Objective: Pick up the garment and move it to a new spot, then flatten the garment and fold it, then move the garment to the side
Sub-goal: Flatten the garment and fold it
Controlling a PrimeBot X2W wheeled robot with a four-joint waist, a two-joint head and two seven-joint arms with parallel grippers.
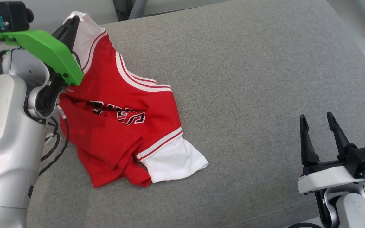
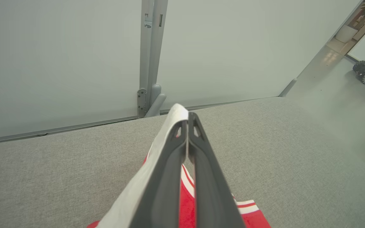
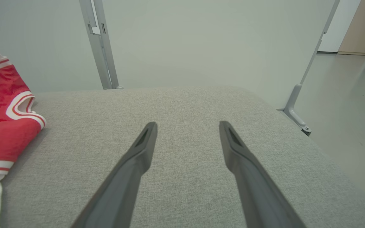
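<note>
Pinching the garment [image 1: 112,95] by its white sleeve edge, the left gripper [image 1: 73,19] is nearer, the cloth trailing rightward from it across the worktop [image 1: 249,79] toward the spread, empty right gripper [image 1: 316,116], well apart.

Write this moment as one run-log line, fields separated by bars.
garment: red jersey crumpled, one end raised | left end effector: shut on its white edge | right end effector: open, empty, above grey cushion
</note>
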